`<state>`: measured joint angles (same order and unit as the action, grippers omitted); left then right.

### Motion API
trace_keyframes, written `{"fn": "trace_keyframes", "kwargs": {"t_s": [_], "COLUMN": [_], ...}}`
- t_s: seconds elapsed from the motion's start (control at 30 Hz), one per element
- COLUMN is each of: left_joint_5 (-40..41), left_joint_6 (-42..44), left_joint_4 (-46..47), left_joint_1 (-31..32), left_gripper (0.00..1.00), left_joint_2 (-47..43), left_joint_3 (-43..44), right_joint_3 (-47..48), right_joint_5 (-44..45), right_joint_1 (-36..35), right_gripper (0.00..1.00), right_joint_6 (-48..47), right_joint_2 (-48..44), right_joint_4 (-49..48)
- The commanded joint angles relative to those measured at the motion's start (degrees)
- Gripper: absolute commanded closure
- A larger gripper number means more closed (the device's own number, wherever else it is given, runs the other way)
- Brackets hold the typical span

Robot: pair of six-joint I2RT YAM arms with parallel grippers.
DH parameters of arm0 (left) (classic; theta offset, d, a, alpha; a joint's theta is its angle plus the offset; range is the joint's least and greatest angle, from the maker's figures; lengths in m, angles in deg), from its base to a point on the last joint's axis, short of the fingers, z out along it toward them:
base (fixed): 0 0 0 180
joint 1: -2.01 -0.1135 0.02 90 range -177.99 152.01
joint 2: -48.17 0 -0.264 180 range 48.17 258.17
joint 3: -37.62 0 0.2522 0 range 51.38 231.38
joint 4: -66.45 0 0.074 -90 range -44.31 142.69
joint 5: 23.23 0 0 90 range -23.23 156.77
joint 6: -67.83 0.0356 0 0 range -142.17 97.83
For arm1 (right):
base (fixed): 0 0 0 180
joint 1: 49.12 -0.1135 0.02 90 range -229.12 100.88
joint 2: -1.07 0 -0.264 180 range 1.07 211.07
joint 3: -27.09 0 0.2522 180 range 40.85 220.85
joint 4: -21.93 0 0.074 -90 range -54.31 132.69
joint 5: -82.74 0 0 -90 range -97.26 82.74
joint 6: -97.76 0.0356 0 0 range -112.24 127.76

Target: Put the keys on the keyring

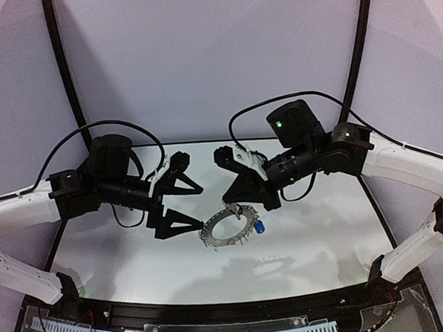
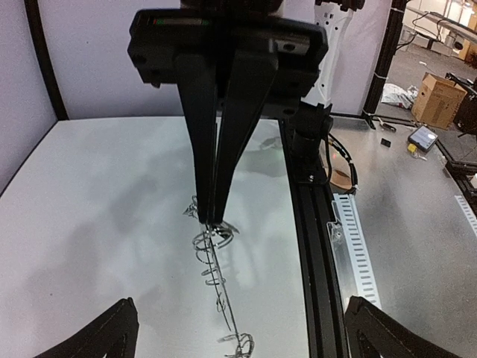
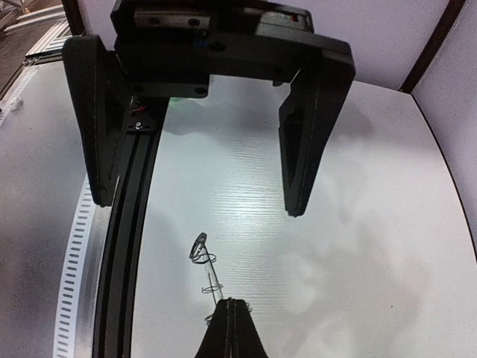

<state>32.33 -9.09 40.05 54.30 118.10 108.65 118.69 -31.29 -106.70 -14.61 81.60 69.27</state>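
Left gripper (image 1: 202, 208) spread to full width, holding nothing; lower fingertip close by left rim of keyring (image 1: 219, 242). Right gripper (image 1: 232, 208) pinched tight on keyring's far rim. Ring tilted, near middle of bench (image 1: 322, 235). Blue key (image 1: 259, 226) just beside ring's right rim; whether threaded, cannot tell. Bare bench open left, right and beyond grippers. Black rail (image 1: 236, 310) bounds near edge; pale walls (image 1: 201, 63) close far side.
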Motion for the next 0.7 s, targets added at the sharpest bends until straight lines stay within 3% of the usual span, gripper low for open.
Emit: {"fn": "trace_keyframes", "kwargs": {"t_s": [0.0, 0.07, 0.23, 0.4, 0.67], "left_joint_5": [0.84, 0.66, -3.72, -5.55, -7.14], "left_joint_6": [-0.04, -0.14, 2.41, 4.07, 5.97], "left_joint_4": [4.16, 3.84, -0.14, -0.1, -3.61], "left_joint_1": [0.18, 0.18, 0.18, 0.18, 0.18], "left_gripper": [0.01, 0.02, 0.31, 0.48, 0.62], "left_joint_2": [0.58, 2.25, 7.75, 8.63, 12.08], "left_joint_3": [-0.52, 1.01, 7.1, 7.78, 11.08], "right_joint_3": [2.4, 2.69, 3.95, 4.45, 5.38], "right_joint_5": [-4.16, -5.02, -5.89, -6.93, -6.63], "right_joint_1": [0.2, 0.26, 0.19, 0.17, 0.1], "right_gripper": [1.0, 1.0, 1.0, 1.0, 1.0], "right_joint_6": [-1.97, -2.06, -2.69, -3.15, -2.94], "right_joint_2": [0.84, 1.14, 1.99, 2.41, 2.93], "right_joint_4": [-0.23, -0.15, 0.89, 1.39, 1.06]}}
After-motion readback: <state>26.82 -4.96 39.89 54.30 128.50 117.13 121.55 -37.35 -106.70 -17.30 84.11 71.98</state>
